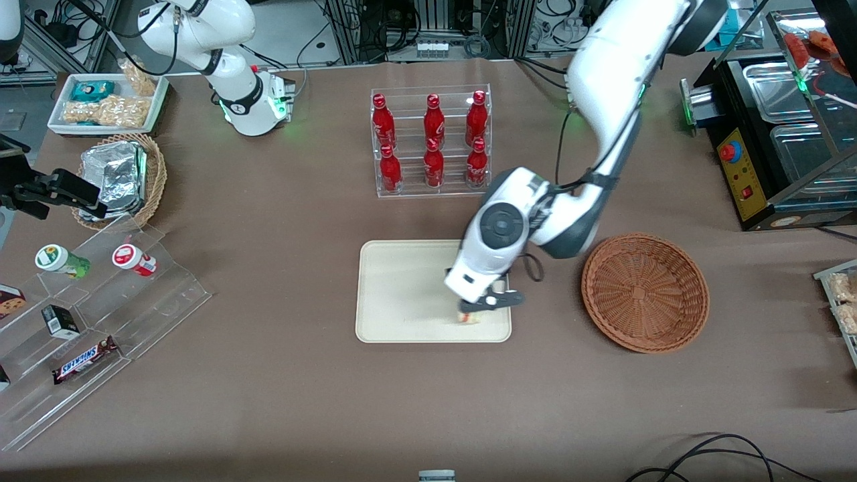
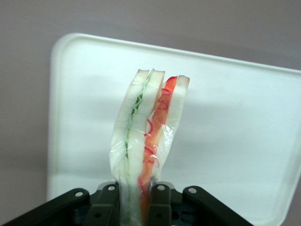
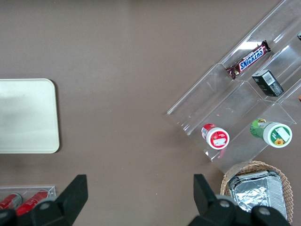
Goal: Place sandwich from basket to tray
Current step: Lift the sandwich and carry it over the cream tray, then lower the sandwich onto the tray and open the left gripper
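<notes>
My left gripper (image 1: 471,312) is shut on the sandwich (image 1: 469,317) and holds it low over the cream-beige tray (image 1: 395,294), near the tray's corner closest to the front camera and the basket. In the left wrist view the sandwich (image 2: 148,136) stands wrapped in clear film between the black fingers (image 2: 160,203), white bread with green and red filling, with the tray (image 2: 235,136) under it. The reddish-brown wicker basket (image 1: 644,291) sits empty beside the tray, toward the working arm's end of the table.
A clear rack of red bottles (image 1: 432,139) stands farther from the front camera than the tray. Toward the parked arm's end are an acrylic stepped stand with snacks (image 1: 87,314), a tan basket with foil packages (image 1: 124,179) and a white snack tray (image 1: 107,104).
</notes>
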Tool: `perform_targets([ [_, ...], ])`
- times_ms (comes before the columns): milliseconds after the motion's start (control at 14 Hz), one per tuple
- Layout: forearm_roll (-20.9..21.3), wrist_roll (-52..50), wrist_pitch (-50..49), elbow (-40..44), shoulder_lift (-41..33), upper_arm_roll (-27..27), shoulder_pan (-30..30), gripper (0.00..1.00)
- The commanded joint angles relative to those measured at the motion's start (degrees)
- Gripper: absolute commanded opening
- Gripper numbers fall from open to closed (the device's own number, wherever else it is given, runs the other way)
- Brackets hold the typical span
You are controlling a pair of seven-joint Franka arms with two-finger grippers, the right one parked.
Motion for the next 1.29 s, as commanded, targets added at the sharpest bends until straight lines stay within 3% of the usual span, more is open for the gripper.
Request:
perform_targets([
  [0,-0.13,-3.55,2.64,4.73,4.76,0.88,-3.13,0.07],
  [357,-0.83,-7.52,2.82,7.99,8.28,0.61,-4.02,0.1],
  [429,-0.92,-7.61,2.73,7.9,8.37,0.61,-4.02,0.15],
  [500,-1.27,-7.79,2.64,7.81,8.29,0.61,-3.93,0.47],
  [571,-3.01,-7.87,2.73,7.55,8.11,0.61,-3.85,0.99],
  [786,-3.65,-7.08,2.12,7.37,7.06,0.7,-3.76,1.0],
  [1214,-2.5,-4.99,-12.1,4.4,-8.56,1.14,-3.23,1.0],
])
